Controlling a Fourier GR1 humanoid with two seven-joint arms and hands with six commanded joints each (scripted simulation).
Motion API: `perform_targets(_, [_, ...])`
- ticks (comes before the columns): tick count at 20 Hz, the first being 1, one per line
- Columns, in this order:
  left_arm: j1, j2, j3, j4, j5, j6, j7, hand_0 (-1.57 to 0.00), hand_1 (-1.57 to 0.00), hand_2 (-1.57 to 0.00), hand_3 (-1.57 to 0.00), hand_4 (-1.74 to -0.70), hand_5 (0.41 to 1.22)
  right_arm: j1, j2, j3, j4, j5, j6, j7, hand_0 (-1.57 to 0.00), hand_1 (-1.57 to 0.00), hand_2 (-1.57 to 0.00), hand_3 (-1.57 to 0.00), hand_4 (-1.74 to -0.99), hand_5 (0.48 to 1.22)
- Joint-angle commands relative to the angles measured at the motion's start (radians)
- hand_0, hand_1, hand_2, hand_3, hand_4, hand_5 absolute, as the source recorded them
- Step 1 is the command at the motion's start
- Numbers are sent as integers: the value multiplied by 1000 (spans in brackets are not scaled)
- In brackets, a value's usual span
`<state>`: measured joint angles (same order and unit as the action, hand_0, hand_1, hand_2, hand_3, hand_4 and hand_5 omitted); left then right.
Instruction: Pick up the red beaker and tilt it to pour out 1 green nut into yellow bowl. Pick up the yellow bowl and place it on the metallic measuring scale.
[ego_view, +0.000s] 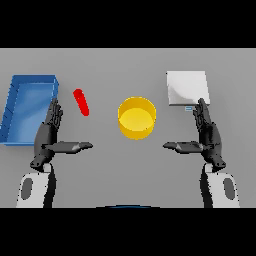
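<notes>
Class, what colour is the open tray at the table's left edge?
Blue: the tray shows best in the head view, beside the left robot hand.

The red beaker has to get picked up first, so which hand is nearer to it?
Probably the left hand. The red beaker lies just beyond its straight fingers, left of the yellow bowl. The right hand is across the bowl.

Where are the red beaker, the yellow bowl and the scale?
red beaker (81, 102), head view, middle of its body.
yellow bowl (136, 129), head view, its front wall.
metallic measuring scale (186, 86), head view, its top plate.
</notes>
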<state>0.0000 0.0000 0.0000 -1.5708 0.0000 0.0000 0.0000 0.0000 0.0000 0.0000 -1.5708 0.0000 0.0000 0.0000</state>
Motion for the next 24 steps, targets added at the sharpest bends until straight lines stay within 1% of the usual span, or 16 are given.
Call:
perform_targets(1, [-2, 4, 4, 1, 3, -1, 1, 1, 1, 1, 1, -1151, 599, 0, 1, 1, 0, 0, -1, 0, 1, 1, 1, 1, -1167, 599])
perform_targets(6, [-17, 34, 31, 21, 28, -20, 2, 1, 1, 1, 1, -1151, 599, 10, 6, 8, -9, 3, -2, -4, 1, 1, 1, 1, -1167, 599])
perform_targets(7, [7, 68, 11, -16, -2, -34, -9, 1, 1, 1, 1, -1151, 599, 37, -31, 49, -41, 123, -43, -67, 1, 1, 1, 1, -1167, 599])
perform_targets(8, [38, 88, -7, -53, -23, -44, -16, 1, 1, 1, 1, -1156, 599, 64, -42, 88, -71, 202, -68, -92, 1, 1, 1, 1, -1163, 595])
perform_targets(9, [50, 95, -20, -69, -38, -46, -9, 1, 1, 1, 1, -1158, 599, 71, -56, 100, -80, 247, -84, -87, 1, 1, 1, 1, -1162, 594])
perform_targets(11, [63, 102, -39, -111, -50, -49, 24, 1, 1, 1, 1, -1163, 599, 105, -64, 124, -100, 294, -91, -89, 1, 1, 1, 1, -1159, 590])
perform_targets(12, [71, 108, -43, -120, -57, -50, 33, 1, 1, 1, 1, -1163, 600, 98, -57, 129, -99, 303, -99, -77, 1, 1, 1, 1, -1162, 591])
perform_targets(13, [57, 106, -48, -117, -66, -45, 49, 1, 1, 1, 1, -1164, 602, 109, -55, 126, -104, 294, -95, -79, 1, 1, 1, 1, -1173, 593])
perform_targets(16, [64, 111, -60, -88, -91, -52, 29, 1, 1, 1, 1, -1159, 602, 117, -48, 127, -119, 276, -87, -74, 1, 1, 1, 1, -1199, 603])
perform_targets(17, [44, 101, -67, -60, -104, -47, 27, 1, 1, 1, 1, -1163, 604, 121, -59, 117, -125, 252, -69, -89, 1, 1, 1, 1, -1212, 607])
perform_targets(18, [16, 97, -67, -28, -112, -43, 30, 1, 1, 1, 1, -1170, 605, 114, -57, 119, -131, 250, -66, -83, 1, 1, 1, 1, -1224, 611])
perform_targets(19, [0, 96, -62, 2, -112, -45, 8, 1, 1, 1, 1, -1191, 611, 111, -58, 124, -134, 261, -69, -73, 1, 1, 1, 1, -1230, 617])
perform_targets(20, [-40, 97, -55, 31, -111, -44, 17, 1, 1, 1, 1, -1208, 615, 117, -57, 133, -137, 271, -69, -79, 1, 1, 1, 1, -1236, 623])
perform_targets(21, [-65, 96, -49, 69, -123, -34, 0, 1, 1, 1, 1, -1219, 622, 127, -53, 137, -142, 274, -71, -88, 1, 1, 1, 1, -1246, 627])
perform_targets(22, [-92, 87, -53, 102, -140, -21, 1, 1, 1, 1, 1, -1222, 626, 132, -54, 132, -149, 259, -64, -99, 1, 1, 1, 1, -1256, 631])
perform_targets(24, [-143, 93, -39, 183, -155, -13, -19, 1, 1, 1, 1, -1233, 636, 126, -55, 126, -143, 244, -55, -95, 1, 1, 1, 1, -1267, 632])
